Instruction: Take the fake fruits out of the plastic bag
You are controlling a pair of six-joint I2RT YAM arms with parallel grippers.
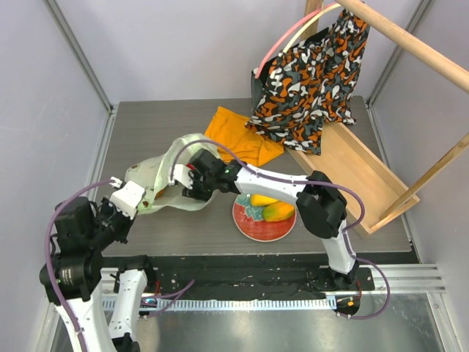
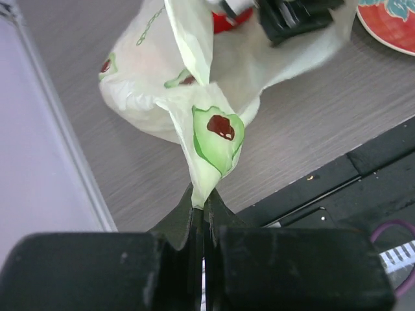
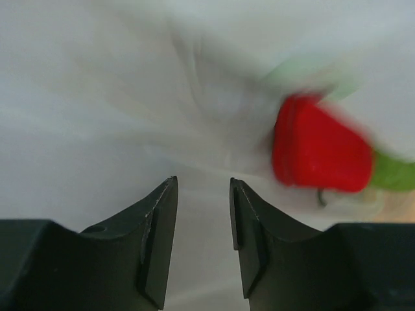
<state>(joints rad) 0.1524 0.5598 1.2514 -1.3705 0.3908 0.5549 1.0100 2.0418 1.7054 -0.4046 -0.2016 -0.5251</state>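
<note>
The pale-green plastic bag (image 1: 163, 178) lies crumpled on the table left of centre. My left gripper (image 1: 145, 201) is shut on a twisted strip of the bag (image 2: 217, 139), and the jaws (image 2: 204, 205) pinch it at their tips. My right gripper (image 1: 187, 181) reaches into the bag's mouth. In the right wrist view its jaws (image 3: 203, 186) stand apart with only bag film behind them. A red pepper (image 3: 318, 148) lies just to their right inside the bag and is apart from the fingers. Two of the fake fruits, a yellow mango (image 1: 262, 199) and an orange-green one (image 1: 279, 213), rest on the plate (image 1: 249, 226).
An orange cloth (image 1: 238, 136) lies behind the bag. An orange-black patterned fabric bag (image 1: 311, 81) hangs from a wooden rack (image 1: 363, 172) at the back right. The red floral plate shows at the left wrist view's top right corner (image 2: 389, 23).
</note>
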